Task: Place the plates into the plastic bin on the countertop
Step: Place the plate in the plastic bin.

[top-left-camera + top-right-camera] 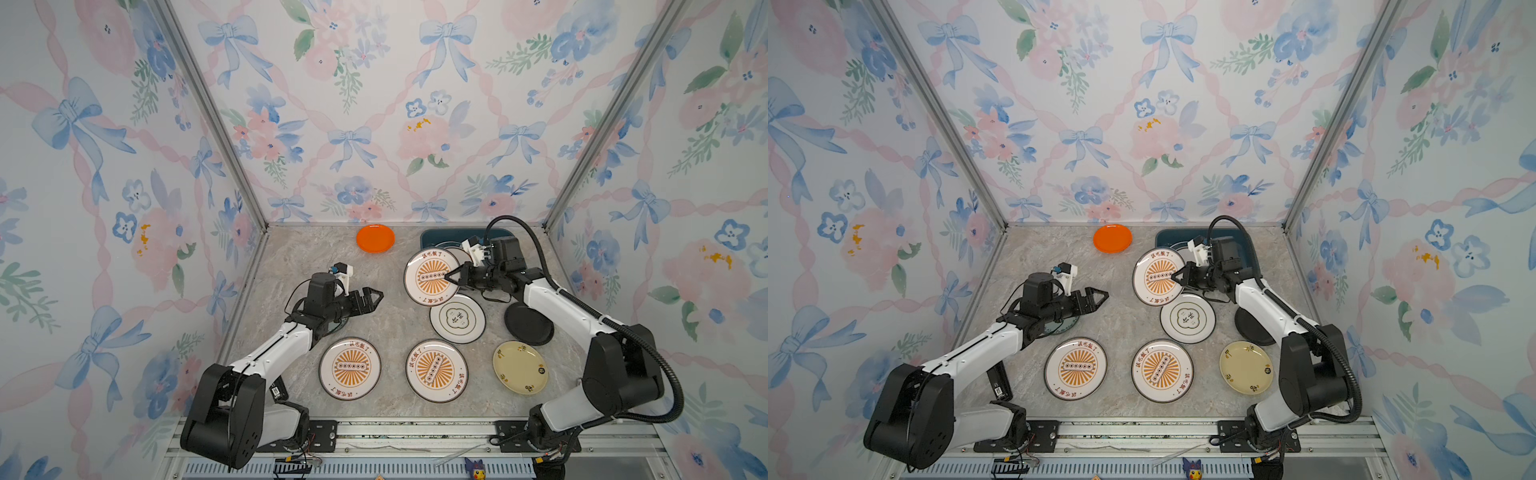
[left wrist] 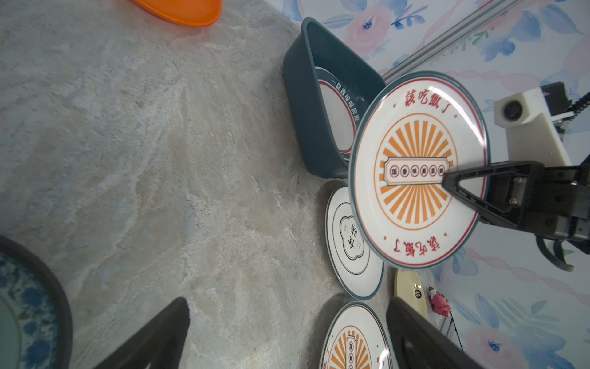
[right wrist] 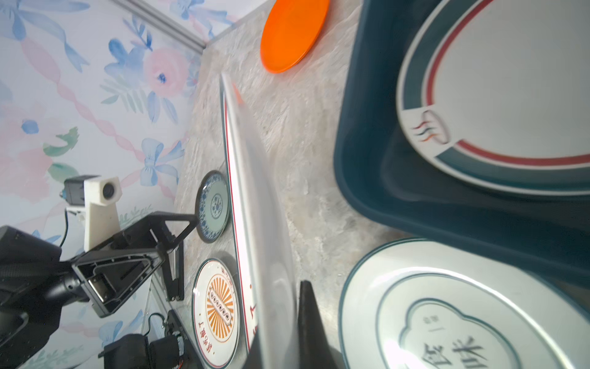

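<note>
Carrying step: right claw (image 1: 449, 277) grips a sunburst plate (image 1: 426, 274) near the plastic bin (image 1: 432, 237); left claw (image 1: 376, 297) open, empty. Next, probably, lower the plate inside.

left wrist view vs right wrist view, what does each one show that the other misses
Only the left wrist view: the yellow plate and the sunburst on the lifted plate, seen nearly edge-on from the right wrist. Only the right wrist view: the steam logo on the red-striped plate inside the bin. Both: the lifted plate in the shut right tool, the orange plate, the bin, the red-striped plate, the green-emblem plate and the blue patterned plate.
</note>
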